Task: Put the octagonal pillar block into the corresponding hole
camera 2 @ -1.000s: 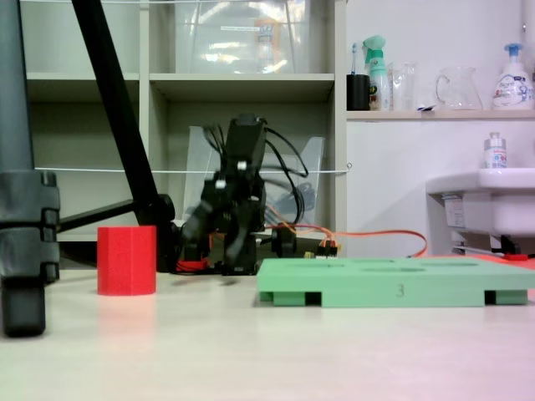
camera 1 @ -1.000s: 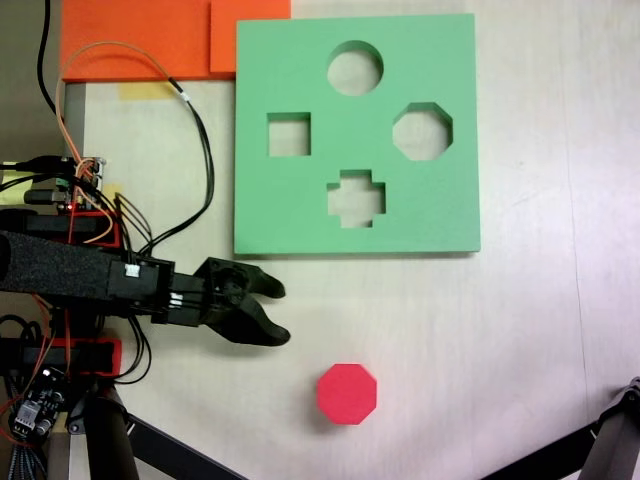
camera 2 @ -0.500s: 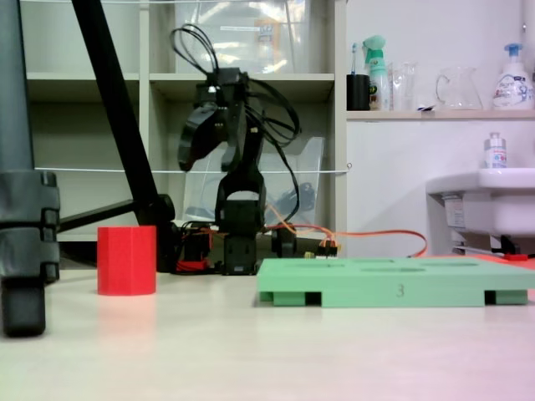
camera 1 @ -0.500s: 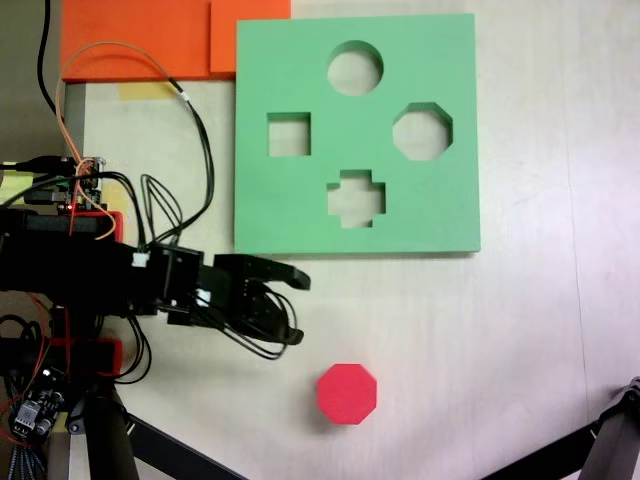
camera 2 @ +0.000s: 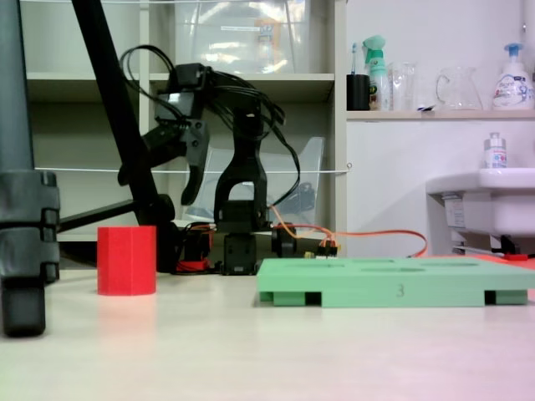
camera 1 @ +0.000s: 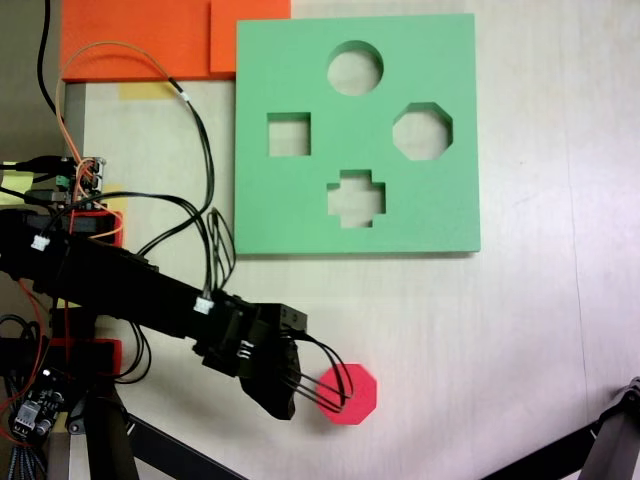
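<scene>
The octagonal pillar block [camera 1: 352, 395] is bright red and stands upright on the table below the green foam board [camera 1: 300, 205]; from the side it appears at the left [camera 2: 126, 260]. The corresponding hole [camera 1: 422, 131] is the eight-sided cutout at the board's right. My black gripper [camera 2: 159, 188] hangs open above the table beside the block, its two jaws spread and nothing between them. From above, the gripper [camera 1: 284, 396] is just left of the block, and its cables cross the block's top.
The board [camera 2: 393, 284] also has round [camera 1: 355, 68], square [camera 1: 288, 134] and cross-shaped [camera 1: 356, 198] cutouts. Orange foam sheets [camera 1: 140, 35] lie at the top left. Tripod legs [camera 1: 150, 440] [camera 2: 21, 209] stand near the block. Loose cables [camera 1: 195, 130] run beside the board.
The arm has risen and swung from left of the board's lower edge toward the red block. The gripper now hangs just left of the block. The block and board have not moved.
</scene>
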Robot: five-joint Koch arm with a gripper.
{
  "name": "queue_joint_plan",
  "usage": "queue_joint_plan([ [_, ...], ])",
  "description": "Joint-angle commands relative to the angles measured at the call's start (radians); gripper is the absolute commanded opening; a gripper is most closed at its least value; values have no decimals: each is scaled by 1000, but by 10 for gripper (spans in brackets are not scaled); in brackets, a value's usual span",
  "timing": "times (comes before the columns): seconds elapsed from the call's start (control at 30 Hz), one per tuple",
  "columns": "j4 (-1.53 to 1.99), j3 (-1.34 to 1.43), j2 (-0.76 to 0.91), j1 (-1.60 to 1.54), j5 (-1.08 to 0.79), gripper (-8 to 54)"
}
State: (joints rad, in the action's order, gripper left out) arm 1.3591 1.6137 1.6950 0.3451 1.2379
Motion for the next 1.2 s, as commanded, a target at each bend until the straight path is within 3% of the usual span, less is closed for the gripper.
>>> queue_joint_plan([
  [0.0,14,-86,-52,18,-49,526],
  [0.27,-81,-104,-186,18,-60,526],
  [1.17,-259,-147,-357,3,64,522],
])
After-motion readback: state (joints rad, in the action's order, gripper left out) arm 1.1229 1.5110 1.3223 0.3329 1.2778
